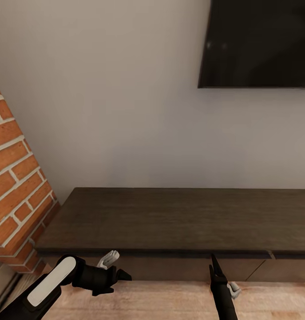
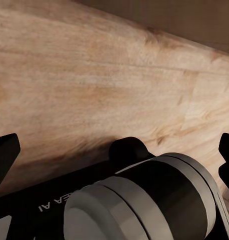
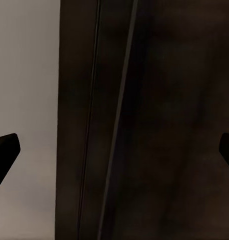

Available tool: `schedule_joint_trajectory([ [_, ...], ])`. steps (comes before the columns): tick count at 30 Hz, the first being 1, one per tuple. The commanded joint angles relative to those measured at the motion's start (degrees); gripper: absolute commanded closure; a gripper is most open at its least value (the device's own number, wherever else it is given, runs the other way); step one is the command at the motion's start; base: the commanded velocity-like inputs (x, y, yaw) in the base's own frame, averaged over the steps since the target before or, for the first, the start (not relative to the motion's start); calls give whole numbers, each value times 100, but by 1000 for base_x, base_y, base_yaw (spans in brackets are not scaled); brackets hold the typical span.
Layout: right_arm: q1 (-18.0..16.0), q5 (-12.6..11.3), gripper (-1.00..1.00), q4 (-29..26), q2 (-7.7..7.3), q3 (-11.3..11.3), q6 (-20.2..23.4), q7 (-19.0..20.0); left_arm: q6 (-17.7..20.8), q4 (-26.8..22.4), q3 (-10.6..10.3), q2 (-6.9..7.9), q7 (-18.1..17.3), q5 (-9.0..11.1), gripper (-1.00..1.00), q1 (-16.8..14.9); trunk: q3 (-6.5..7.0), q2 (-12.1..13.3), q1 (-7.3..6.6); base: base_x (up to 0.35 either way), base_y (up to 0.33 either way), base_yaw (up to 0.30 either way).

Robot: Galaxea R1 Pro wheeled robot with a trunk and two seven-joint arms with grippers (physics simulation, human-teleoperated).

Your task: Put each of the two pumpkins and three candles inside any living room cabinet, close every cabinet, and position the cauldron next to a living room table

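pointing up at the long low dark-brown wood cabinet (image 1: 179, 222), the right gripper (image 1: 213, 260) sits just below its front edge; fingers (image 3: 5, 150) spread wide, nothing between them. left gripper (image 1: 121, 275) hangs near the cabinet's left end over the light wood plank floor (image 2: 94, 80), fingertips apart, empty. drawer fronts look shut. red brick column (image 1: 14, 178) at left, black wall-mounted tv (image 1: 259, 44) above.

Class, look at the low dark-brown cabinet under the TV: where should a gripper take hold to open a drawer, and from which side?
No handle shows on the cabinet. I'd hook the drawer front's top edge under the overhanging top, coming from the front, where the right gripper points.
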Motion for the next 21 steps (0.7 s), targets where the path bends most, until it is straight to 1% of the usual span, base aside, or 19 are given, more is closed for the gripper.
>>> schedule_joint_trajectory([
  [1,-4,-50,-100,0,-5,49,-33,13,-3,-7,-11,5,55,60,-100,-5,-5,-2,-1,64,0,0],
  [10,-4,-46,-100,3,-5,49,-42,13,-3,-14,-12,3,55,60,-100,-5,-5,-2,-1,45,0,0],
  [18,-4,-43,-100,8,-5,49,-42,13,-3,-12,-8,-3,55,66,-100,-5,-5,-2,-1,11,0,0],
  [21,-4,-43,-100,10,-5,49,-42,13,-3,-14,-5,0,55,170,-100,-5,-5,-2,-1,0,0,0],
])
